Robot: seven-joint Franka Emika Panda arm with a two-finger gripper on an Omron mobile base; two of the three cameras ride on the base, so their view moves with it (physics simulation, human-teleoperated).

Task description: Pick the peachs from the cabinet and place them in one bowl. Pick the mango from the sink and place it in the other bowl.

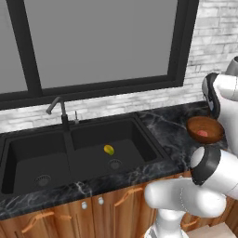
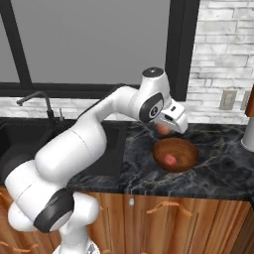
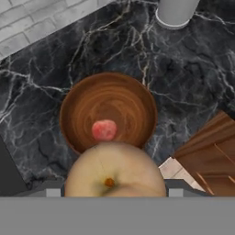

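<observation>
Peachs: 2 are counted; one (image 3: pixel 104 130) lies inside the wooden bowl (image 3: pixel 137 98), the other (image 3: pixel 114 170) is pinched by the gripper (image 2: pixel 163 129), held above the bowl's near rim in the hand view; fingertips are hidden behind the fruit. Risk, as judged: if let go this far toward the rim, the held peach could clip the edge and roll out onto the counter (image 3: pixel 193 73); it could also land on the first peach and bounce out. Mango (image 1: pixel 109 149): 1, still in the right basin of the sink (image 1: pixel 28 148), near the drain. Bowls seen: 1 wooden; sink basins: 2; a grey cylinder (image 3: pixel 176 11) stands beyond the bowl.
</observation>
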